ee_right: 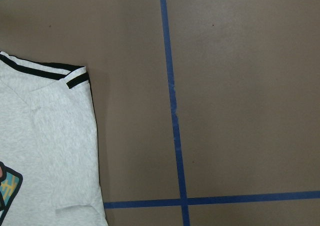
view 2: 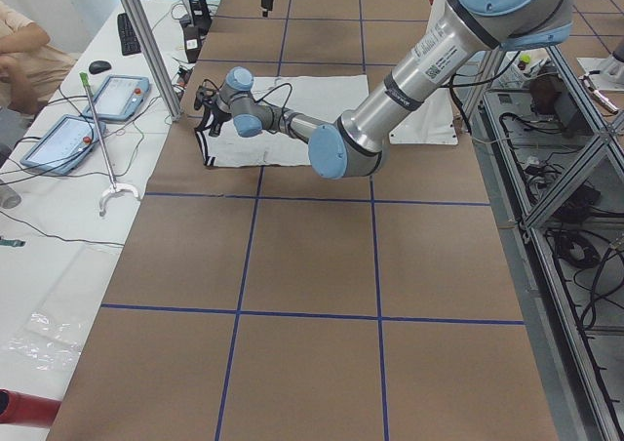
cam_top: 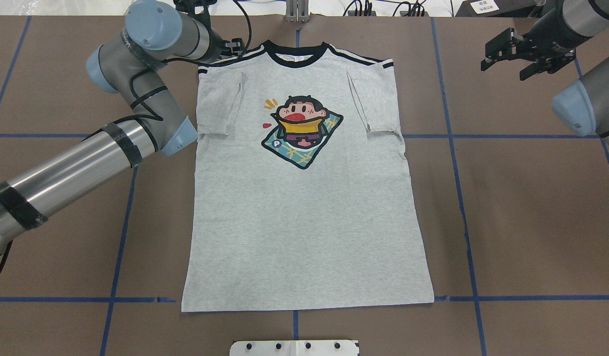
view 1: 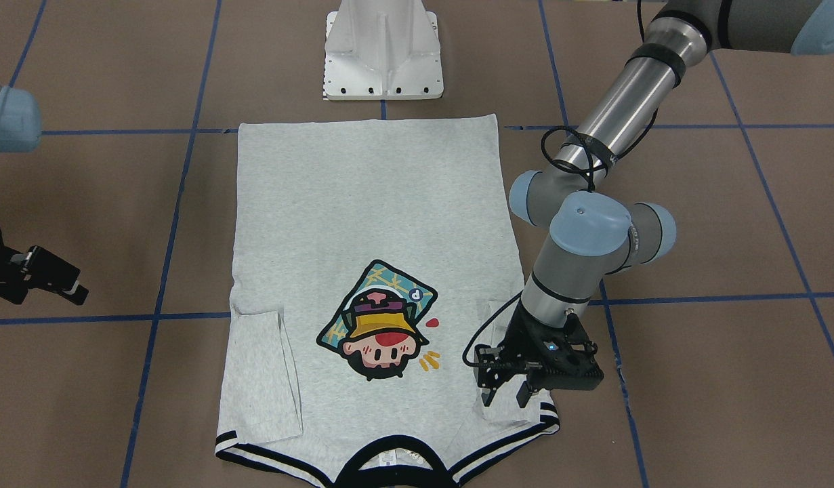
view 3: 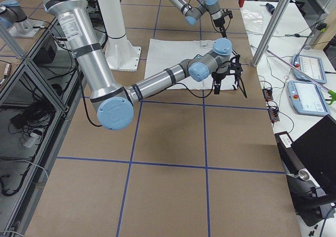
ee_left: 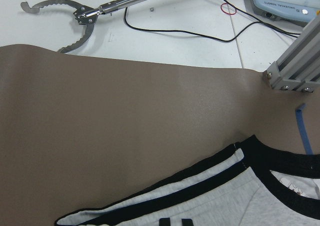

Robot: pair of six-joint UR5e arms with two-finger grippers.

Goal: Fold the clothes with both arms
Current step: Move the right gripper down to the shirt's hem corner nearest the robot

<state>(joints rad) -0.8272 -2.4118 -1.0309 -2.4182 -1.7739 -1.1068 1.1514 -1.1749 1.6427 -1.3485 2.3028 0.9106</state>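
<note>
Left fingers (view 1: pixel 488 394) apart over T-shirt (view 1: pixel 362 203) shoulder

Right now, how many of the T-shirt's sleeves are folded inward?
2: the left-side sleeve, near the left gripper, and the right-side sleeve; both lie flat on the T-shirt front.

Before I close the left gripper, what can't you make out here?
Left gripper: overhead, its own arm partly hides it, and its wrist view crops the tips.
Right gripper: partly cut off by the front view's left edge.
Collar label: print too small in every view.
</note>
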